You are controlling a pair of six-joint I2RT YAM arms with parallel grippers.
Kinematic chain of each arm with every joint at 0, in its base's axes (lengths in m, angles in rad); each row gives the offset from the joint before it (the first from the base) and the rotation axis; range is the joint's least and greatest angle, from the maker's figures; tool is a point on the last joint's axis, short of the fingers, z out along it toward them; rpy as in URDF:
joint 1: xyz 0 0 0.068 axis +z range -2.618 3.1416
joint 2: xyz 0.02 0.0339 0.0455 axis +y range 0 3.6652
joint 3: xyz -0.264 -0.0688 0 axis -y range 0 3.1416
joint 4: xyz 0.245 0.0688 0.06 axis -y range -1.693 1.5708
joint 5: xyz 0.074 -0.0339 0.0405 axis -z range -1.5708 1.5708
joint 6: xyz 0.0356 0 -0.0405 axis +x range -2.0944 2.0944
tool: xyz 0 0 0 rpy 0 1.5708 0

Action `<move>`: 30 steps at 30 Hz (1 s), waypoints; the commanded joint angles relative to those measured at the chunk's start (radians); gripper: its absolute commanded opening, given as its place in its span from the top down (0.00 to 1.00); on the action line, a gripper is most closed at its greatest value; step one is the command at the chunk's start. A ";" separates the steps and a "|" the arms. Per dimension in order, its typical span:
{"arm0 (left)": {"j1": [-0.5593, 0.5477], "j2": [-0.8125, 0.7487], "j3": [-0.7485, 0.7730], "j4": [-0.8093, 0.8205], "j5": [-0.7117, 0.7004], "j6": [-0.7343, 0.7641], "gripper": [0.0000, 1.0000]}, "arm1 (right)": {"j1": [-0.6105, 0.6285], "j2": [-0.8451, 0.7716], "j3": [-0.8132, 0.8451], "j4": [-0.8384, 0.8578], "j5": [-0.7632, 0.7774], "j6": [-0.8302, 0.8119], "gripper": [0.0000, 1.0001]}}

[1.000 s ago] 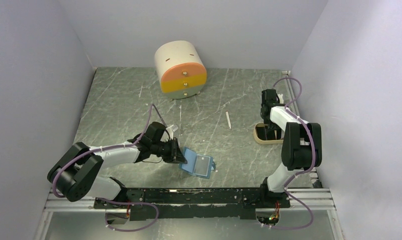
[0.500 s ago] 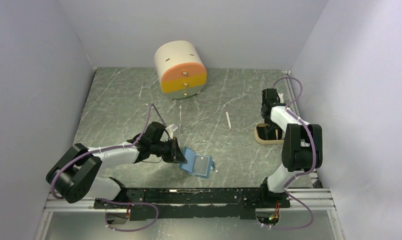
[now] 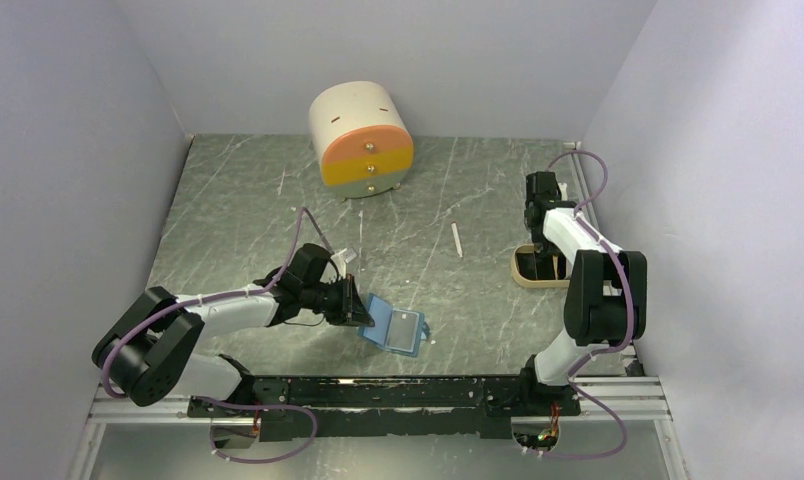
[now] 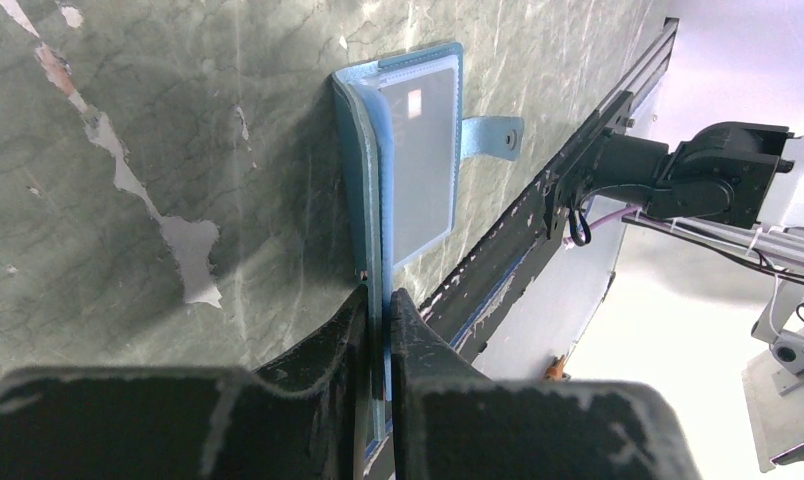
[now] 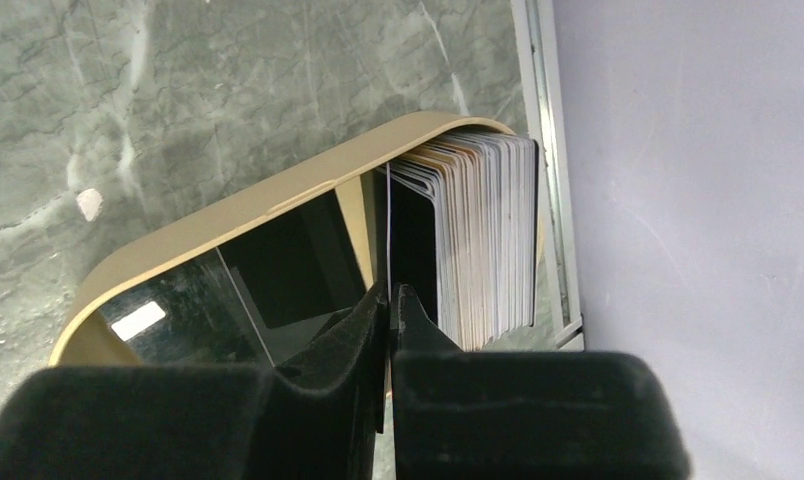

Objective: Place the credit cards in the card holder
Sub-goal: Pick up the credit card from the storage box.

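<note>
Right tool [image 5: 390,295]: pinched narrow on one upright credit card [image 5: 388,220], at the front of the credit cards [image 5: 483,235] stacked in the beige tray [image 5: 228,212]. Card holder [image 3: 398,329]: open on table [image 3: 238,200], edge clamped by left tool [image 4: 378,305], well apart from the tray, leftward and toward the near edge.

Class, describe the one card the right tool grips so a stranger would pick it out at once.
Look to the beige oval tray by the right edge of the table. A stack of cards stands on edge at one end of it. The gripped card stands alone beside that stack, a thin pale line pinched in the right tool.
</note>
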State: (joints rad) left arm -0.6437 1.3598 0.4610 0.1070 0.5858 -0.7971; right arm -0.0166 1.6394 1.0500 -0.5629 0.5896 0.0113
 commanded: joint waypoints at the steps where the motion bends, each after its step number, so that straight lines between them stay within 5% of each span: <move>1: 0.006 0.002 -0.010 0.042 0.027 0.002 0.87 | -0.010 -0.027 0.034 -0.053 -0.048 0.022 0.96; 12: 0.006 -0.054 -0.016 0.067 0.004 -0.033 0.88 | 0.026 -0.087 0.100 -0.196 -0.131 0.109 1.00; 18: 0.007 0.006 -0.044 0.237 0.062 -0.126 0.89 | 0.069 -0.164 0.164 -0.246 -0.158 0.187 1.00; 22: 0.007 0.043 -0.029 0.317 0.054 -0.176 0.89 | 0.094 -0.242 0.184 -0.209 -0.307 0.217 1.00; 30: 0.003 0.104 -0.027 0.395 -0.015 -0.239 0.85 | 0.344 -0.352 0.174 -0.076 -0.443 0.339 1.00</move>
State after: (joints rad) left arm -0.6430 1.4307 0.4252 0.4000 0.5945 -0.9951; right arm 0.2142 1.3235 1.2121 -0.7197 0.2337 0.2626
